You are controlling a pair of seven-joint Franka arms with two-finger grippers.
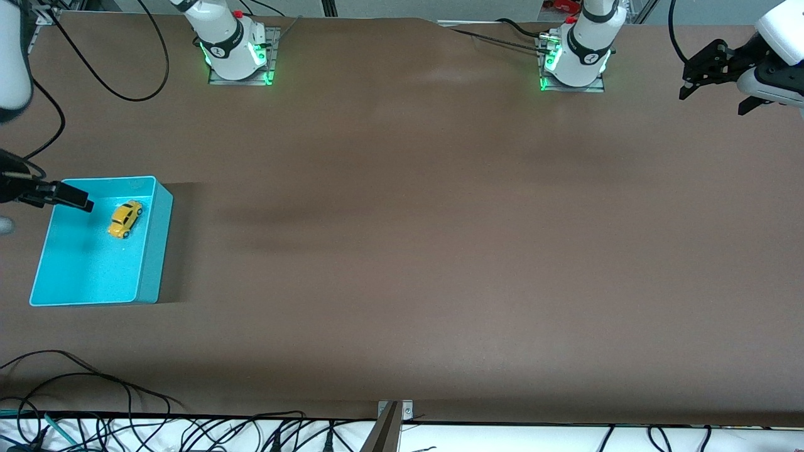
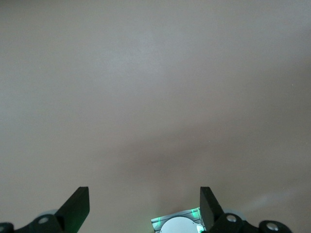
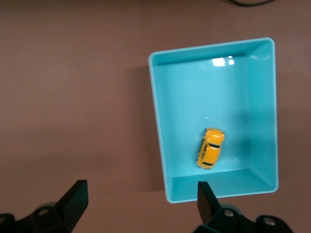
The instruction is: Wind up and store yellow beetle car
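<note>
The yellow beetle car lies in the turquoise bin at the right arm's end of the table, in the half of the bin farther from the front camera. In the right wrist view the car lies near one short wall of the bin. My right gripper hangs open and empty over the bin's inner far corner; in the right wrist view it straddles that wall and bare table. My left gripper is open and empty, raised over the left arm's end of the table.
The two arm bases stand along the table edge farthest from the front camera. The left base also shows in the left wrist view. Loose cables and a metal bracket lie at the table edge nearest the front camera.
</note>
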